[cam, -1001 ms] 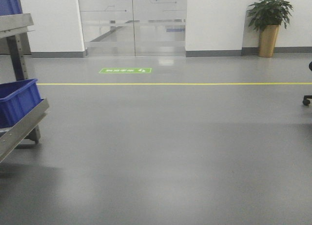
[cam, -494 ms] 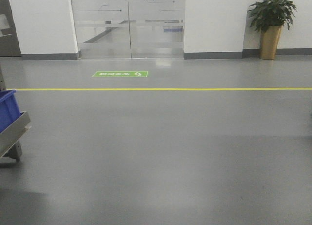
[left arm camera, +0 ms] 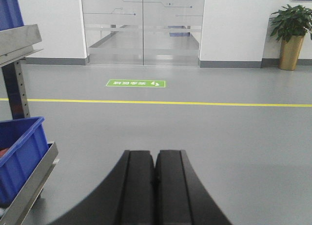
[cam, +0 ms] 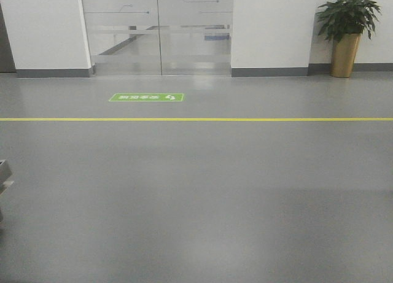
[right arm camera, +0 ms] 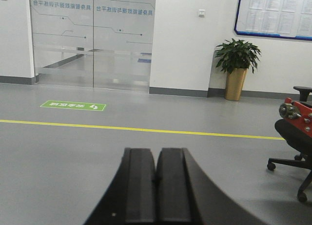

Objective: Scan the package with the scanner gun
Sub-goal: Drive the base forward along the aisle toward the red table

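My left pincer point(left arm camera: 155, 159) pressed together, pinching nothing; my right pincer point(right arm camera: 156, 159) same. On near side of yellow line point(left arm camera: 195, 103), blue bin point(left arm camera: 22, 152); beyond it, potted plant point(right arm camera: 236, 64).

3 low forward-facing views, glass doors point(cam: 156, 31) common to all (far off)

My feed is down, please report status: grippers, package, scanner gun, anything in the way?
Left gripper shut, empty. Right gripper shut, empty. Package and scanner gun not in view. Blue bin left, office chair right.
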